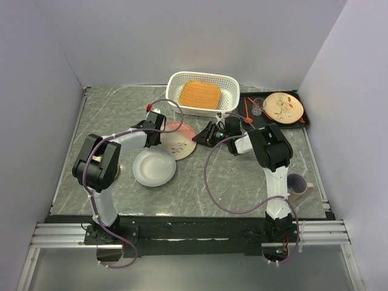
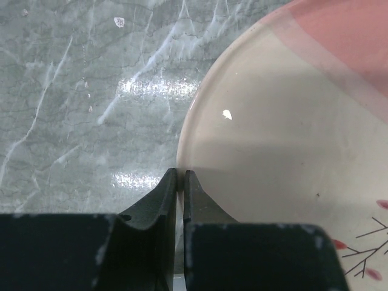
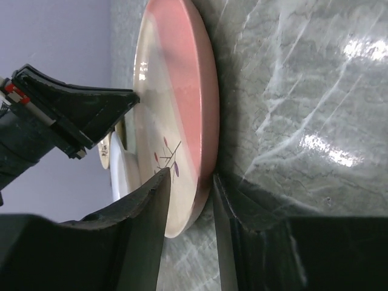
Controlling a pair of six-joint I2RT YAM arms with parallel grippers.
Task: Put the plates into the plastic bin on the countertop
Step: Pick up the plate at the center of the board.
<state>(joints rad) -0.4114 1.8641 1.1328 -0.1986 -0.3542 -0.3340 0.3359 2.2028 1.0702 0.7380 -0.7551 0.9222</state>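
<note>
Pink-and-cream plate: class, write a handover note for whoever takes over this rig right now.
Left gripper: shut, tips at the rim of the pink-and-cream plate.
Right gripper: jaws astride its opposite rim; firm grip unclear.
Done: orange pad lies in the plastic bin.
To do: this plate and the white plate, both on the countertop.
</note>
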